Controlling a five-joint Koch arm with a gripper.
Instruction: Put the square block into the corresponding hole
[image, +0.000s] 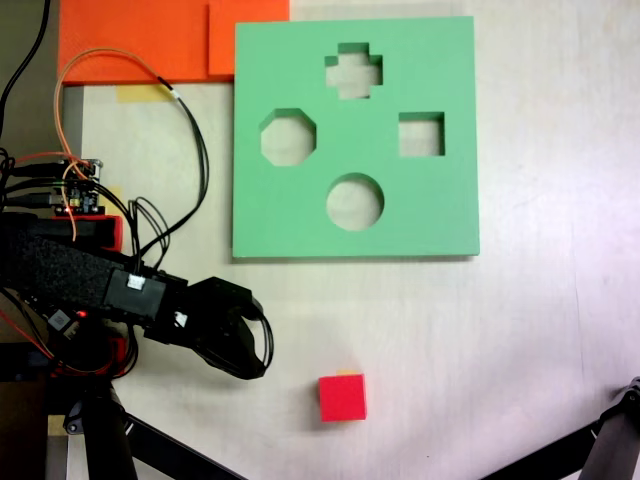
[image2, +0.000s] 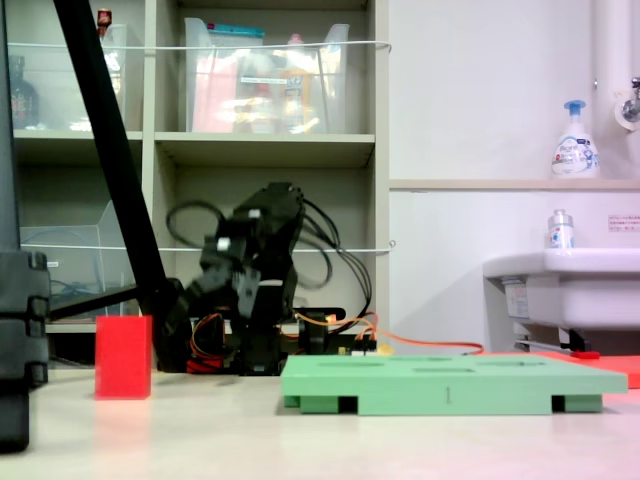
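First exterior view: red foam cube (image: 342, 397)

Square block (image: 342, 398) on table, below board (image: 300, 225) in first exterior view; end effector (image: 245, 340) at block's left.

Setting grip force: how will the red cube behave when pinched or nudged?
The square block looks like matte foam, so probably light and slightly squashy. Flat faces resting on the table suggest sliding rather than rolling. In the second exterior view it stands taller than wide, so tipping seems possible if nudged high.

Gripper (image: 245, 345) jaws' gap can't be told; arm base cut off.
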